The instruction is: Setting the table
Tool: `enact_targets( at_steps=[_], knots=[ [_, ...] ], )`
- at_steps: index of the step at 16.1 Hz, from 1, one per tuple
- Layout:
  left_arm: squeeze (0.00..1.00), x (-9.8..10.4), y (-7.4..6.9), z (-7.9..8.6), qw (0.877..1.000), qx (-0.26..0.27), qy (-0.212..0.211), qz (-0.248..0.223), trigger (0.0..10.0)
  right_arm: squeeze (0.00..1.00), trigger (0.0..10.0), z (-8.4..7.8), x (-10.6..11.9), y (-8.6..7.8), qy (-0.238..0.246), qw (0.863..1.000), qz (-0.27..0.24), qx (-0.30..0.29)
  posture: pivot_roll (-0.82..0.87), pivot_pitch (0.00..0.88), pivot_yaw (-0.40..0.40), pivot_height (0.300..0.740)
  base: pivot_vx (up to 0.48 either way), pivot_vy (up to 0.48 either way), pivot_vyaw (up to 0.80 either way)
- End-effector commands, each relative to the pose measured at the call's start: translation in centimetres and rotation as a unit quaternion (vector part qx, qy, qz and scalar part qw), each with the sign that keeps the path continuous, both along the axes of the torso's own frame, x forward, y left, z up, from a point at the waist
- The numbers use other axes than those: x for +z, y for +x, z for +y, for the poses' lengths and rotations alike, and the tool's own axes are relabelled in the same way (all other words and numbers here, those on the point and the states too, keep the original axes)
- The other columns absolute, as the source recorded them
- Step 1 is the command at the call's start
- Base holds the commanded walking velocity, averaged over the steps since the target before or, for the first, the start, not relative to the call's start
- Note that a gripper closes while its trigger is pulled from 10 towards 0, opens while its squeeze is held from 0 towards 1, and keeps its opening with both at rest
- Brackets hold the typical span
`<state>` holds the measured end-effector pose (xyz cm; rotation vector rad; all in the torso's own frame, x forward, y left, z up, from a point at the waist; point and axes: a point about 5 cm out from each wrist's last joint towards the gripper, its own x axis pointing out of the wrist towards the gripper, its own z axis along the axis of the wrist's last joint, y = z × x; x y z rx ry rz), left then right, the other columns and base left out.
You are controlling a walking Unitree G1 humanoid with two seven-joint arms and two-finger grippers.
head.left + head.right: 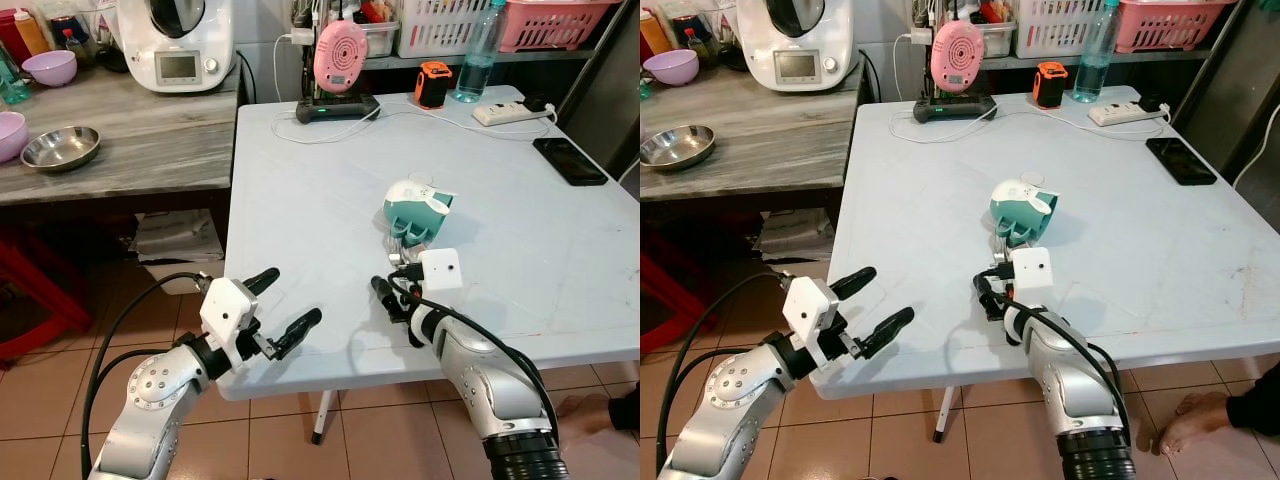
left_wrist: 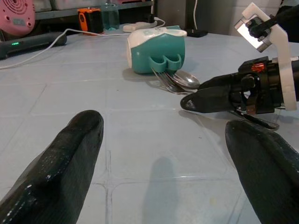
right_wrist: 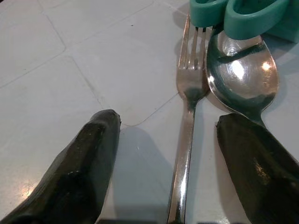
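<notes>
Cutlery lies on the white tabletop [image 1: 300, 190] just on the near side of a teal and white holder [image 1: 416, 211] tipped on its side: a fork [image 3: 186, 116] and a spoon [image 3: 243, 74] side by side, their heads touching or almost touching the holder's teal loops. The right gripper [image 3: 177, 168] sits low over the tabletop just short of the holder, its two black fingers [image 3: 86, 163] spread, with the fork's handle running between them and the spoon's handle passing by the other finger; whether either finger touches the metal is hard to tell from these angles. The left gripper [image 1: 284, 308] hovers at the tabletop's near edge, well to the left of the holder, fingers spread and holding nothing. Beyond the holder, at the far edge, stand a pink speaker [image 1: 340, 55] and a water bottle [image 1: 480, 50], with a black phone [image 1: 569, 160] off to the holder's right.
</notes>
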<state>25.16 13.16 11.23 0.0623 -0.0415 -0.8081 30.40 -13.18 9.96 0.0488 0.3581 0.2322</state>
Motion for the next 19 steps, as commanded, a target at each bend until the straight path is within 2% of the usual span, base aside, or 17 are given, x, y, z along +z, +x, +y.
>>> enact_targets(
  at_steps=[1,6,12,19],
  knots=[
    [0.0,0.3,-0.1,-0.3,1.0,-0.012,-0.005,-0.003,10.0,0.0,0.0,-0.7,-0.9,-0.1,-0.004,0.999,0.027,-0.016,-0.05,0.081,0.018,0.74,0.0,0.0,0.0],
    [0.0,0.6,-0.2,-0.9,0.999,-0.044,-0.008,0.002,10.0,0.0,0.0,-1.0,-1.6,0.1,0.005,0.999,0.049,-0.016,-0.05,0.076,0.02,0.74,0.0,0.0,0.0],
    [0.0,0.2,-0.5,-0.8,0.997,-0.078,0.023,0.005,10.0,0.0,0.0,-1.4,-3.7,-0.7,0.007,0.996,0.093,-0.01,-0.04,0.073,0.022,0.74,0.0,0.0,0.0],
    [0.0,0.0,0.0,-0.5,0.995,-0.091,0.046,-0.001,10.0,0.0,0.0,-1.3,-4.1,-0.9,0.017,0.995,0.098,-0.015,-0.04,0.073,0.036,0.74,0.0,0.0,0.0]
  ],
)
